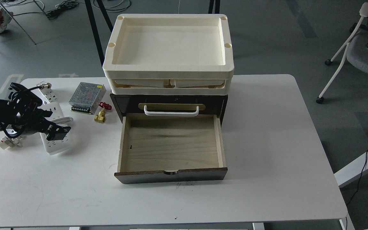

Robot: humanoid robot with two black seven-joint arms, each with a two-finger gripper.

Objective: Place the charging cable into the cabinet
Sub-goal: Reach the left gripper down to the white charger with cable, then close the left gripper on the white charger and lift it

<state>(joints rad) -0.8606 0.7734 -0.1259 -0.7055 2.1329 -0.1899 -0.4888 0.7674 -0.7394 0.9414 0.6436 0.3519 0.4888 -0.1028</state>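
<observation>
The charging cable, a white power strip (56,147) with its cord (65,120) beside it, lies flat on the table's left side. My left gripper (63,134) reaches in from the left and sits right over the strip's middle. Its two dark fingers are apart, with white strip showing between them, and the strip is still on the table. The cabinet (120,105) is a dark brown chest at the table's centre. Its lower drawer (171,143) is pulled out towards me, pale wood inside and empty. A white bar handle (171,110) is above it. My right gripper is out of view.
Cream plastic trays (168,68) are stacked on the cabinet. A perforated metal power-supply box (86,97), a brass valve with a red handle (101,114), another white socket piece (48,93) and a small white plug adapter (6,142) lie near the strip. An office chair (363,54) stands off the table at right.
</observation>
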